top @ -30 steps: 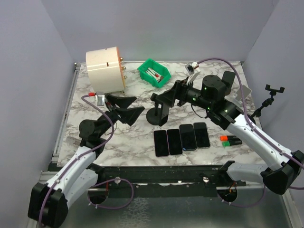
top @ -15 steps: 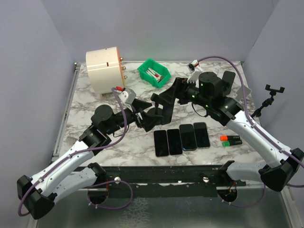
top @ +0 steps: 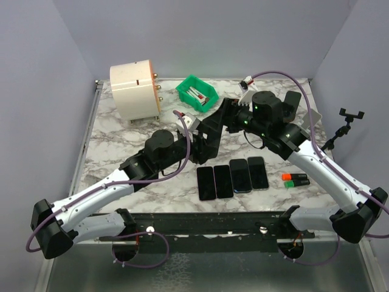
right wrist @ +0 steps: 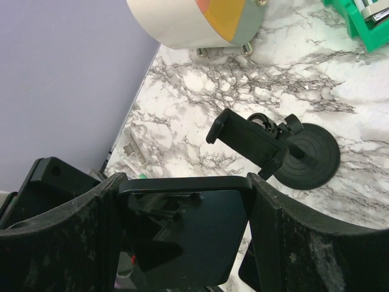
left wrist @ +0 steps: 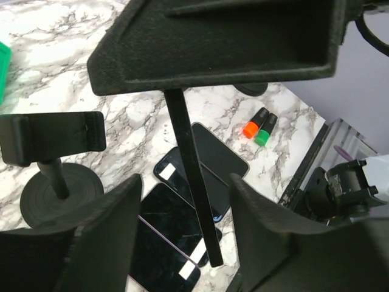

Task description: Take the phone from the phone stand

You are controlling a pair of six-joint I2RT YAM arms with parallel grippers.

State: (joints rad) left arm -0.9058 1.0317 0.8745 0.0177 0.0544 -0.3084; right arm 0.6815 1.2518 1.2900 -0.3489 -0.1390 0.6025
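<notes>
My right gripper [top: 217, 123] is shut on the black phone [right wrist: 194, 237], holding it by its side edges above the table. The phone is clear of the black phone stand [right wrist: 249, 143], whose clamp is empty; its round base [right wrist: 310, 155] rests on the marble. My left gripper [top: 196, 145] is open. In the left wrist view the phone [left wrist: 191, 176] shows edge-on, hanging between my left fingers [left wrist: 103, 243] without touching them. The stand [left wrist: 51, 137] is to the left there. In the top view my left gripper hides most of the stand.
Several phones [top: 233, 176] lie flat in a row near the front of the table. A green bin [top: 196, 94] and a white drum [top: 134, 90] stand at the back. Two markers [top: 295, 179] lie at the right, and a second holder [top: 347, 121] is at the right edge.
My left arm has swung from the left side of the table to the stand, and its open fingers now flank the phone. My right gripper has barely moved with the phone.
</notes>
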